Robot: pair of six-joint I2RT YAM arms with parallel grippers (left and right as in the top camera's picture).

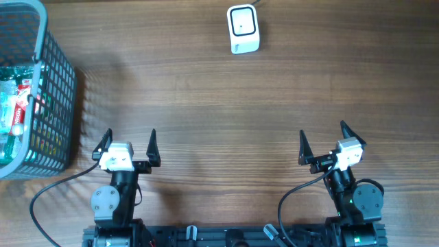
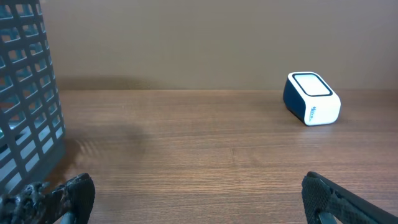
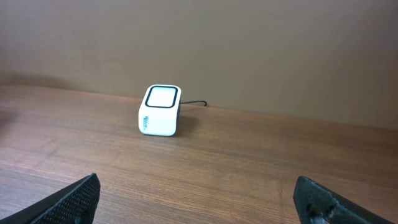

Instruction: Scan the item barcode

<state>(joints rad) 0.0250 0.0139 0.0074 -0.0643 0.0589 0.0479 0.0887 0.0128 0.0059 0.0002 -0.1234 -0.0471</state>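
A white barcode scanner (image 1: 243, 29) with a dark-rimmed window stands at the far middle of the wooden table; it also shows in the left wrist view as the scanner (image 2: 313, 99) and in the right wrist view as the scanner (image 3: 160, 111). Several packaged items (image 1: 15, 110) in green, red and white lie inside the grey basket (image 1: 58, 89) at the far left. My left gripper (image 1: 129, 146) is open near the front edge, nothing between its fingers. My right gripper (image 1: 322, 143) is open too, at the front right, also bare.
The basket's grid wall (image 2: 28, 99) rises close to the left of my left gripper (image 2: 199, 196). A thin cable (image 3: 194, 104) runs from the scanner's back. Bare wood lies between my right gripper (image 3: 198, 198) and the scanner.
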